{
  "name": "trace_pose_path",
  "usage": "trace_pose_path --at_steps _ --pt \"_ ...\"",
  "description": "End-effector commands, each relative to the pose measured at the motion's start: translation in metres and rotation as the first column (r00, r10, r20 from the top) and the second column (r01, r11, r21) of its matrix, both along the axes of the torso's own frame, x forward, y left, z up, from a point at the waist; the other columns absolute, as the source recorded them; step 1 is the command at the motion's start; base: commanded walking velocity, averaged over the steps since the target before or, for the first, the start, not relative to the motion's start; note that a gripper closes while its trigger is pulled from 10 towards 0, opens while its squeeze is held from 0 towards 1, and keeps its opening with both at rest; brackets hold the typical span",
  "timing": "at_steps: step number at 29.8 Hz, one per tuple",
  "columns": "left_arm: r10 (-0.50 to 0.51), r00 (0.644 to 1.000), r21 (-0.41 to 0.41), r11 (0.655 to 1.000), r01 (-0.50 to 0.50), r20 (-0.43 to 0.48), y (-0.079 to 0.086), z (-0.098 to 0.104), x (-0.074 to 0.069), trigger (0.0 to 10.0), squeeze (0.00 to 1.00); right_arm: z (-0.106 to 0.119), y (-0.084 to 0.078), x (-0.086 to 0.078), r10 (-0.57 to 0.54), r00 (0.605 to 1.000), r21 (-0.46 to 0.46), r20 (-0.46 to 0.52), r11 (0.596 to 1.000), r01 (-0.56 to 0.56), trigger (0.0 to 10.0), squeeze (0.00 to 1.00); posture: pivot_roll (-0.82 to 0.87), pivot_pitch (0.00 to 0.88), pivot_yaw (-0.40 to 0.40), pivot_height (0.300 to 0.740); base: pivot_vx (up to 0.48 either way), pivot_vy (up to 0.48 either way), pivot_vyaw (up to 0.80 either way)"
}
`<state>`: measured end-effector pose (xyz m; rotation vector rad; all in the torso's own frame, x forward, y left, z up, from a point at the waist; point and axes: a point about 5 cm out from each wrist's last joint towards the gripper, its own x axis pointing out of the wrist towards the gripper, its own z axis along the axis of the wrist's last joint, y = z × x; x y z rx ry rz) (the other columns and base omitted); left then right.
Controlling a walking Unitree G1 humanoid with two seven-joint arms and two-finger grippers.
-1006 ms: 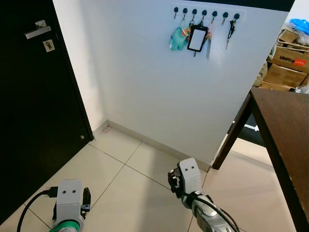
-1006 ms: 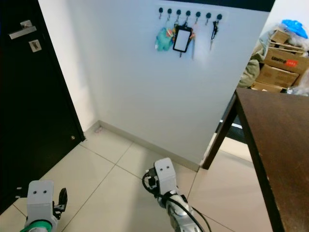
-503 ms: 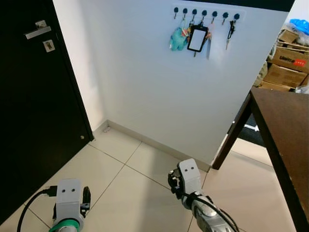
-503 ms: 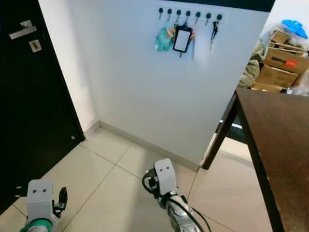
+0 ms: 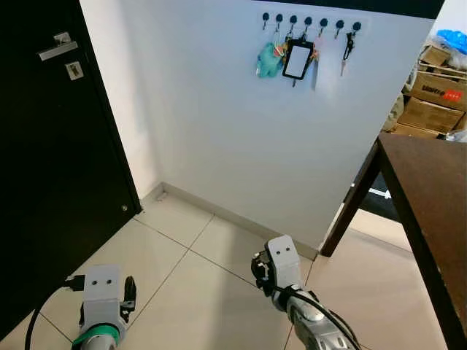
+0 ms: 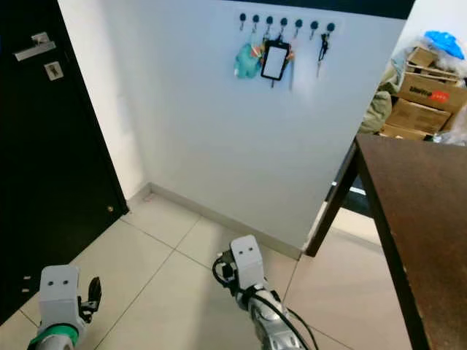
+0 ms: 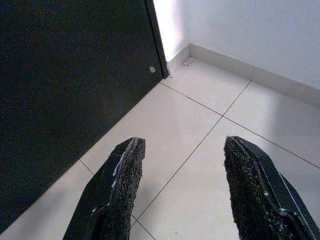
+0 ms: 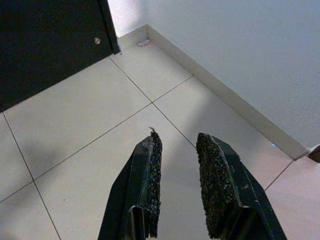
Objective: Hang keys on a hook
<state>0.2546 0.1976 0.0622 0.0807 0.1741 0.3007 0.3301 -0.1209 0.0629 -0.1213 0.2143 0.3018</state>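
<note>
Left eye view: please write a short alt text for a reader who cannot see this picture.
A row of hooks high on a white wall holds keys, a black card holder and a teal charm. Below, both grippers hang low over the tiled floor, between a black door and a dark table.

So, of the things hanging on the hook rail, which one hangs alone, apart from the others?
The dark keys on the rightmost hook of the hook rail. The teal plush and the black card holder hang close together further left.

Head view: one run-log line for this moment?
keys: on hook rack | left gripper: open, empty, low | right gripper: empty, low
</note>
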Motion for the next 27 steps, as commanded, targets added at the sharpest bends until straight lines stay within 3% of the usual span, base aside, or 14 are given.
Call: trace_pose_path --at_steps 1,27 --pt "0.008 1.0 0.01 1.0 -0.008 -0.023 0.0018 -0.0064 -0.0044 10.0 0.0 -0.0048 0.0004 -0.0017 0.001 1.0 0.003 -0.02 1.0 -0.001 10.0 0.0 -0.11 0.056 0.074 0.74 0.0 0.0 0.0" --pt "-0.001 1.0 -0.005 1.0 0.001 -0.017 0.0015 -0.0071 -0.0045 10.0 0.0 -0.0057 -0.0012 -0.0018 -0.006 1.0 0.006 -0.019 1.0 0.006 10.0 0.0 -0.12 0.063 0.084 0.74 0.0 0.0 0.0"
